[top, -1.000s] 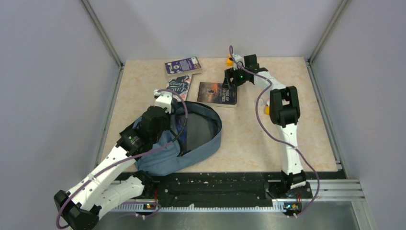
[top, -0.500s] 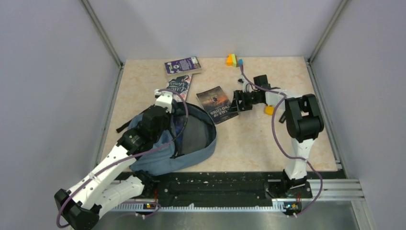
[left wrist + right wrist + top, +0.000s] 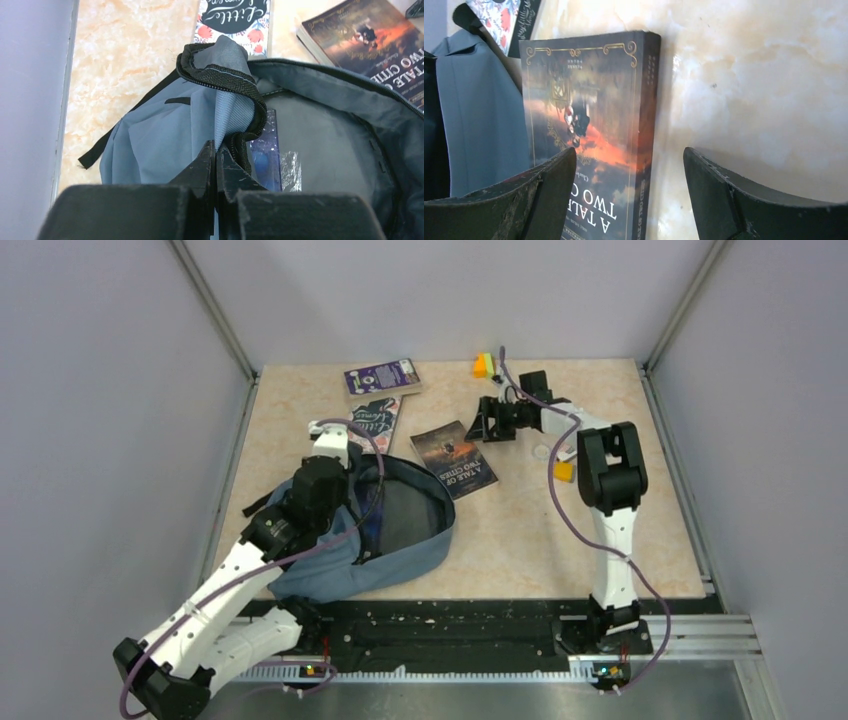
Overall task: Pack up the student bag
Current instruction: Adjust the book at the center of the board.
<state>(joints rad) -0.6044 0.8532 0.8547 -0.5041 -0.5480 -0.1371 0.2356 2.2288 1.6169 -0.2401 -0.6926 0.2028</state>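
Note:
The student bag (image 3: pixel 400 540), dusty blue with a dark zipper, lies open at the left of the table. My left gripper (image 3: pixel 338 455) is shut on the bag's zipper rim (image 3: pixel 235 82) and holds that rim up, its tips (image 3: pixel 216 148) pinching the fabric. A dark blue book (image 3: pixel 267 160) lies inside the bag. The "A Tale of Two Cities" book (image 3: pixel 455 460) lies flat just right of the bag's mouth. My right gripper (image 3: pixel 480 427) hovers open at the book's far right corner. In the right wrist view its jaws (image 3: pixel 629 165) straddle the book's spine (image 3: pixel 646 115) without touching it.
A purple book (image 3: pixel 381 377) lies at the far edge, and a floral "Little Women" book (image 3: pixel 378 415) sits just behind the bag. Yellow and orange blocks (image 3: pixel 484 364) rest at the back. Beside the right arm lies a small yellow piece (image 3: pixel 563 470). Grey walls enclose the table.
The Two Cities book slid toward the bag and turned. My right gripper then drew back to the book's far corner. The left gripper stayed shut and lifted the bag's rim slightly.

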